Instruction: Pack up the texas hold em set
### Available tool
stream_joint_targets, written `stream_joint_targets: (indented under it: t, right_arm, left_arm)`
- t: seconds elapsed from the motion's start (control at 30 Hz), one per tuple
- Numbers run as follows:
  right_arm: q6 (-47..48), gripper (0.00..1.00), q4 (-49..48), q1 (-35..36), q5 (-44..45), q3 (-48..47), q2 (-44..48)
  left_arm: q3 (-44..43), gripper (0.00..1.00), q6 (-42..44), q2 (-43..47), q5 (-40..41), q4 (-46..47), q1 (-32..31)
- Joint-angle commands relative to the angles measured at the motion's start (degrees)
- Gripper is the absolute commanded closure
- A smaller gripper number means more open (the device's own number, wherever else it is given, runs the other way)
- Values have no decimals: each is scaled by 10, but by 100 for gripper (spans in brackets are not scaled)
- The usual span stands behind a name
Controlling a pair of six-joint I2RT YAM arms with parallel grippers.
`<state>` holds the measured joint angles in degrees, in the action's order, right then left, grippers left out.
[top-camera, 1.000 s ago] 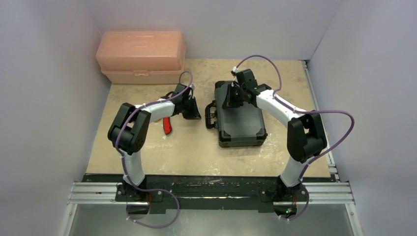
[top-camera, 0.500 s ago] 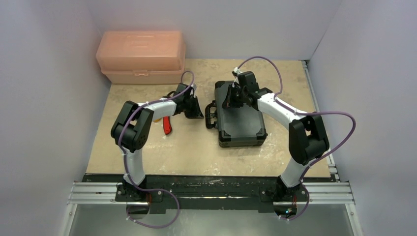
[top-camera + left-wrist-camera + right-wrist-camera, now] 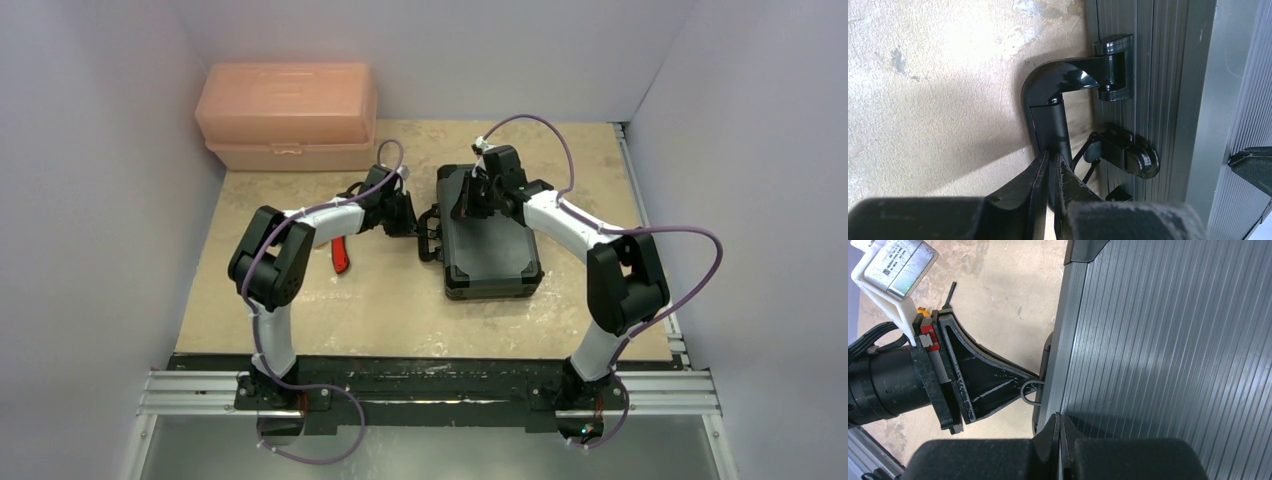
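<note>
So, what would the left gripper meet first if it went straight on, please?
Most likely the handle of the black case: the left gripper points straight at its bar and seems almost to touch it.

Soft, even light keeps the top view sharp. In the left wrist view the glossy handle (image 3: pixel 1058 82) shows glare and shadows the bench (image 3: pixel 928 75); the left tool (image 3: pixel 1050 162) is blurred.

One case (image 3: pixel 495 255), one box (image 3: pixel 287 105), one knife (image 3: pixel 340 257)
</note>
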<state>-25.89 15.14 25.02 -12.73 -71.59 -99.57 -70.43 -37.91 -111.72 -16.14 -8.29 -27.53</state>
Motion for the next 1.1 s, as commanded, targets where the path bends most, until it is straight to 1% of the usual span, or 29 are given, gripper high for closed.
stream_joint_targets:
  t: [0.0, 0.6, 1.07]
  right_arm:
    - [24, 100, 73, 3, 41, 35, -26]
    - [24, 100, 66, 2, 36, 45, -29]
    - [25, 100, 63, 2, 29, 45, -33]
  left_arm:
    - [-22, 92, 6, 6, -5, 9, -6]
    - [-57, 92, 6, -4, -11, 9, -28]
    - [-49, 92, 10, 10, -6, 3, -49]
